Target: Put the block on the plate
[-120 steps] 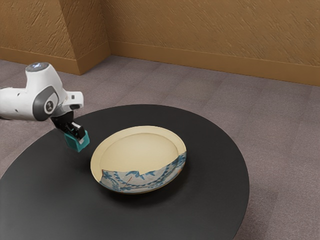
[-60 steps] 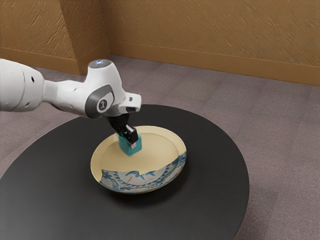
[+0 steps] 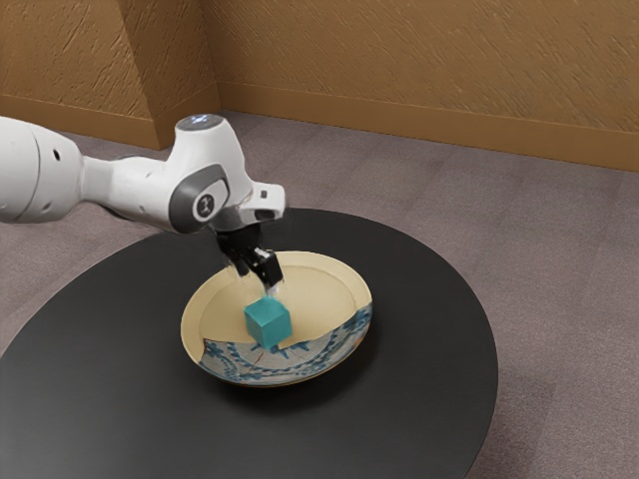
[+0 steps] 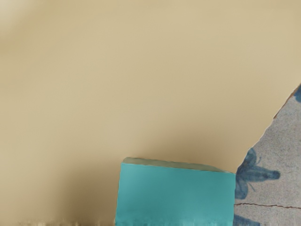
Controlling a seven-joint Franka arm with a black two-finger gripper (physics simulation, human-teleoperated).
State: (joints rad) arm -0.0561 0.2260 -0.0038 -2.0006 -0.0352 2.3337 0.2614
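Teal block (image 3: 268,324) is w/in the plate's (image 3: 312,287) rim as seen in ext. view, nr the edge b/w its plain cream part & the blue-patterned part (image 3: 262,367); can't tell if it's flat on the plate. Gripper (image 3: 256,281) is above the plate, just over the block, tilted; jaws apart w/ nothing b/w them, exact width unclear. White arm (image 3: 130,188) reaches in over the plate. Black table (image 3: 100,399) is under & all round the plate.
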